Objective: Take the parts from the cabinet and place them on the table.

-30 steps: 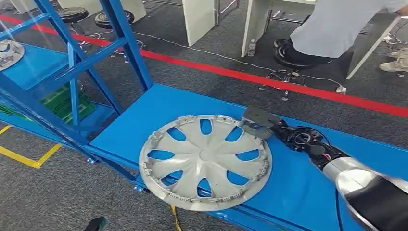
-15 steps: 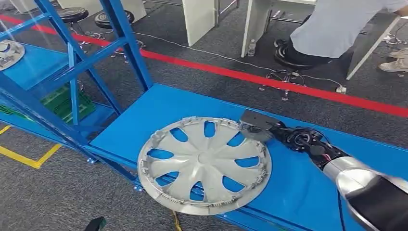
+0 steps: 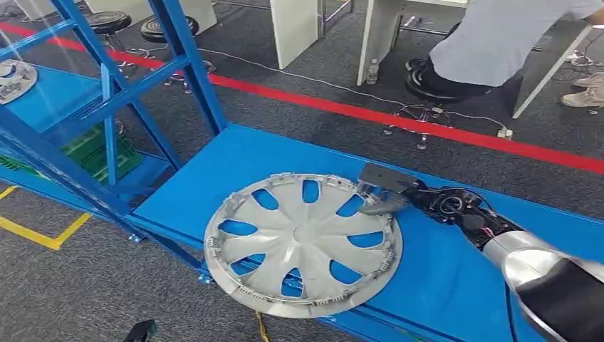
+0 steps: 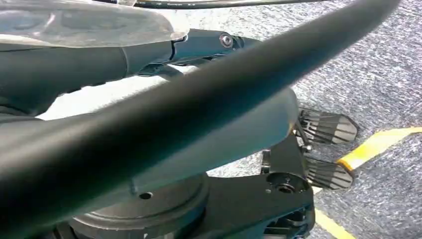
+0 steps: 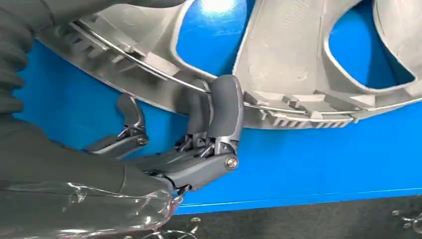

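A silver hubcap [image 3: 303,242] lies inner side up on the blue table [image 3: 441,285], and its near edge sticks out a little past the table's front. My right hand [image 3: 381,191] is at its far right rim. In the right wrist view, the dark fingers [image 5: 219,109] hook over the rim of the hubcap [image 5: 278,74], and the thumb [image 5: 130,113] sits at the rim's outer edge. A second hubcap [image 3: 13,78] rests on a shelf of the blue cabinet [image 3: 107,92] at the far left. My left hand [image 4: 199,42] hangs beside my body with a finger stretched out, holding nothing.
The cabinet's blue frame stands just left of the table, with a green crate [image 3: 92,153] on its low shelf. Beyond the table, a red floor line [image 3: 399,121] crosses grey carpet. A person [image 3: 498,43] sits on a stool at white desks, and yellow tape [image 3: 43,239] marks the floor at lower left.
The hubcap came down and slid slightly left until it lay flat, then stayed still. My right hand and arm have shifted a little to the right at the rim.
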You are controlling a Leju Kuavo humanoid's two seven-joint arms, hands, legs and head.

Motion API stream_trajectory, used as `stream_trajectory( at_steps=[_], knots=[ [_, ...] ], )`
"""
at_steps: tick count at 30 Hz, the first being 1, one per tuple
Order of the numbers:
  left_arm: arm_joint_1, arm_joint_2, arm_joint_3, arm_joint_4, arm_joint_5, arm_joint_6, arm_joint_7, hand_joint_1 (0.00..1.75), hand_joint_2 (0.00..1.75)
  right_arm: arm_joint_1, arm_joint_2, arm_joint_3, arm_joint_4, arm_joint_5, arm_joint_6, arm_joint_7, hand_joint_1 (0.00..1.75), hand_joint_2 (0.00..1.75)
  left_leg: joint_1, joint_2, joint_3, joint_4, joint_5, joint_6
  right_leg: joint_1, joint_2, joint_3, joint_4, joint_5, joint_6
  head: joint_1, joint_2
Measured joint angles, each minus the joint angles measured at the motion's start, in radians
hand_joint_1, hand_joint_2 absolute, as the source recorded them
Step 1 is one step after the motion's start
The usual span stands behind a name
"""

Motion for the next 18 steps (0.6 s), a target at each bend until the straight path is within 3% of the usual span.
stream_trajectory(
  at_steps=[18],
  knots=[
    [-0.006,0.002,-0.001,0.000,-0.002,-0.002,0.009,0.00,0.00,-0.032,-0.005,0.042,0.000,0.069,0.001,0.024,0.00,1.75,0.000,0.000,0.000,0.000,0.001,0.000,0.000,0.000,0.001,0.000,0.001,0.000,-0.001,0.000]
  ],
)
